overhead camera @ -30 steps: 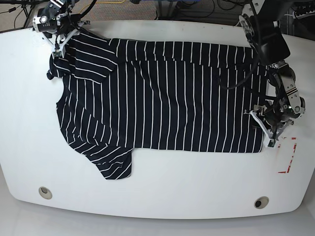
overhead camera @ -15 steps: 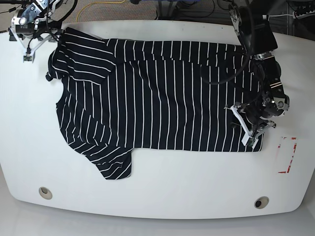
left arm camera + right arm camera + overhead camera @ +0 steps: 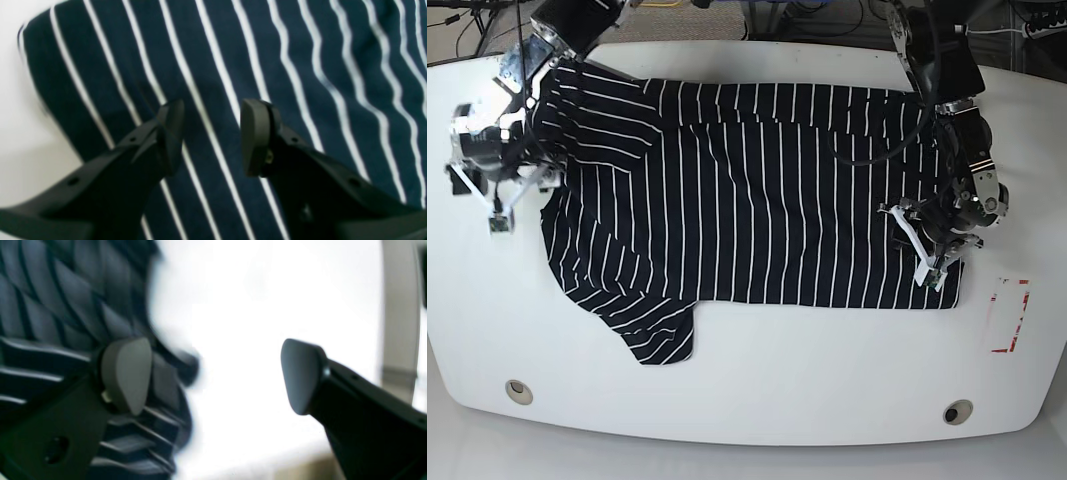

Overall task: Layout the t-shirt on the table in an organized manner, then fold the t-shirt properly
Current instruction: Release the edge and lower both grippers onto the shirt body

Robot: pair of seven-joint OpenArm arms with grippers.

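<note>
Spread flat across the middle of the table (image 3: 757, 410): the t-shirt (image 3: 757, 190). Moved since a moment ago: right gripper (image 3: 499, 195), down to the shirt's side edge; left gripper (image 3: 922, 245), inward over the hem. Both agape, empty. Probably repositioning for folding.

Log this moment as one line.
t-shirt spread flat on table | left gripper open over hem corner | right gripper open beside sleeve edge | folding begun

Left pincer (image 3: 211, 136) agape; right pincer (image 3: 217, 376) agape, wider.
</note>
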